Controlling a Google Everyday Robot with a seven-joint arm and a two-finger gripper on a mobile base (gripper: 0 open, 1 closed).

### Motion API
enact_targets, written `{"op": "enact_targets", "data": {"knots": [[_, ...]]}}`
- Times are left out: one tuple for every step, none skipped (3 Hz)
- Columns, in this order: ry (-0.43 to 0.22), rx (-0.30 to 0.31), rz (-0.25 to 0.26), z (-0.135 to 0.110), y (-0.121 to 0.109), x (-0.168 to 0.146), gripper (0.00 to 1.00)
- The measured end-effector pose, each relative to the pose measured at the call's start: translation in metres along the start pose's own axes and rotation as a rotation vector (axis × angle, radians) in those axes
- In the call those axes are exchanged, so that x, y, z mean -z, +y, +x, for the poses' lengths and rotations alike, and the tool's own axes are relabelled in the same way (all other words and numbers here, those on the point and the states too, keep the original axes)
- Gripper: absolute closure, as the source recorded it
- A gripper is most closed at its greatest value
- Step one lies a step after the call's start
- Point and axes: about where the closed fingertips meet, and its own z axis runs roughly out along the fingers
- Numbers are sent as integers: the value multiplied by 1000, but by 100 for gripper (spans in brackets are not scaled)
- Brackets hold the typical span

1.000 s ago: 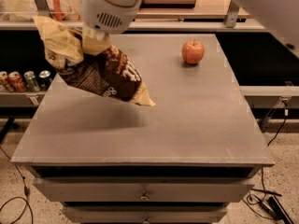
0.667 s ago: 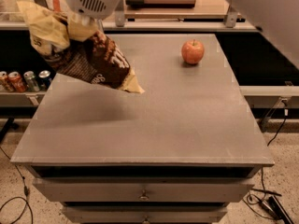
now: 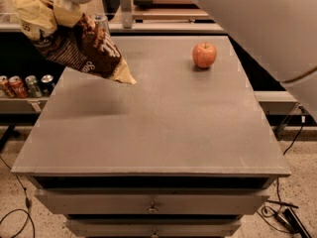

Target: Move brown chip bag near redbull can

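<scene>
At the table's far left corner, camera view: the gripper (image 3: 63, 13) hangs above the edge, clenched on the crumpled cream top of the brown chip bag (image 3: 81, 48). That grip leaves the bag dangling tilted, lower tip pointing right, clear of the table (image 3: 163, 128) with a shadow under it. The bag is aloft just in front of the redbull can (image 3: 102, 23), partly covering it. Probably only set-down remains. The wrist enters from the top edge, pointing down. The apple (image 3: 204, 54) is well apart at right.
</scene>
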Motion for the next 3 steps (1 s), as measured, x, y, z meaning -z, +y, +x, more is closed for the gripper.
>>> {"op": "enact_targets", "data": {"knots": [[36, -8, 17, 13, -7, -3, 100], [108, -14, 48, 39, -24, -8, 100], [187, -17, 78, 67, -43, -18, 100]]}}
